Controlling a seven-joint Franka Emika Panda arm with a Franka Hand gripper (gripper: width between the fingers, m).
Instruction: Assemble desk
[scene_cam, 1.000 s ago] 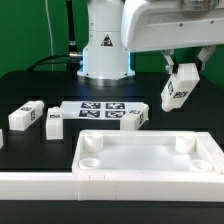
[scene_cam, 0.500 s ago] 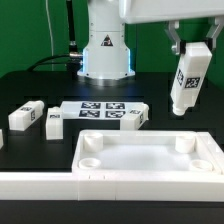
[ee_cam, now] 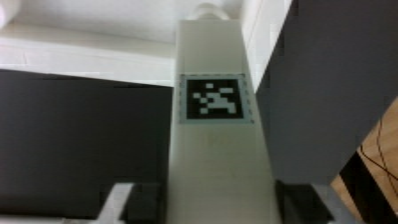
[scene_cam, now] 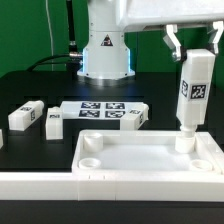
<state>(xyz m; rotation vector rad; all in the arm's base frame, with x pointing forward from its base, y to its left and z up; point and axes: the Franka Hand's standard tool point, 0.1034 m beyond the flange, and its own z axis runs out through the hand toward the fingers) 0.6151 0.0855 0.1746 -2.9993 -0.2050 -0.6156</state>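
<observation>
Upright leg (scene_cam: 192,95) in the gripper (scene_cam: 193,52), lower end at a corner socket of the slab (scene_cam: 135,160), exterior view's right

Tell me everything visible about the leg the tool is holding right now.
The held leg is an elongated white block, plastic-looking, with a black-and-white square tag on one face. It stands upright, its upper end clamped in the tool. Its lower end sits over the far corner socket of the slab on the exterior view's right; full seating cannot be told.
</observation>
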